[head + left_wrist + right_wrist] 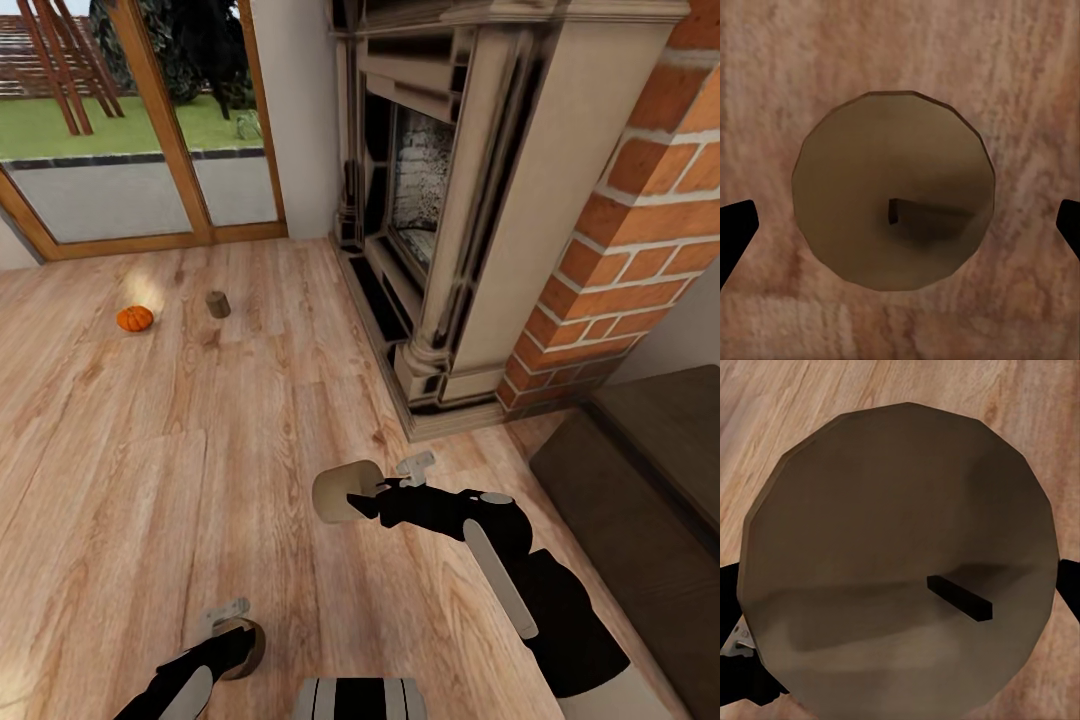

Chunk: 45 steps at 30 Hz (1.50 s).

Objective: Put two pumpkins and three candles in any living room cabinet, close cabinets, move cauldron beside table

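Taupe candle [345, 492] clamped in the right gripper [372, 497], held above the wood floor [150, 480]. Left gripper [232, 640] spread wide around a second candle [894, 191], no contact. Third candle [218, 304] stands beside a pumpkin [135, 318] near the glass door [150, 120].

Even, soft daylight fills the room, coming from the glass doors [150, 120] at the far left. A pale glare patch lies on the wooden floor [150, 480] near them. Shadows are faint. The head view bends straight lines toward its edges. Both wrist views are blurry, with coarse textures
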Tool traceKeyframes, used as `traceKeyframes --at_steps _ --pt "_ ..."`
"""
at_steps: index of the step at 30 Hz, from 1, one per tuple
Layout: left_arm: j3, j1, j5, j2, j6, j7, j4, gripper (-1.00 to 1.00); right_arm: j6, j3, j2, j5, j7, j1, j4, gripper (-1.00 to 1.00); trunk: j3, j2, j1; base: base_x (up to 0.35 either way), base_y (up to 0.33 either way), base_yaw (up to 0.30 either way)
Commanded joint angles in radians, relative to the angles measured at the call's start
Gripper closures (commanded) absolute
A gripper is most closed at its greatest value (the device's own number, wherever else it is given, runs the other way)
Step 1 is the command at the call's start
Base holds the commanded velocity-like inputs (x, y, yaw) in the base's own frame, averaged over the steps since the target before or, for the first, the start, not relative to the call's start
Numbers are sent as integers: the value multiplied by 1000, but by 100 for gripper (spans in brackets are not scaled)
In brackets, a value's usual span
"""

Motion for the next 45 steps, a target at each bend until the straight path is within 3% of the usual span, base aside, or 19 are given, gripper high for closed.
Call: traceKeyframes --at_steps 1,41,45 --pt "-4 -1 7 1 1 9 -2 -100 4 0 -1 0 2 -1 -1 100 -1 0 0 3 0 0" --pt "-6 -1 6 1 -2 9 -2 -100 4 0 -1 7 2 -1 5 100 -1 0 0 26 19 0" --pt "-5 -1 6 1 -2 9 -2 -100 4 0 -1 7 2 -1 3 100 -16 -1 2 0 0 0"
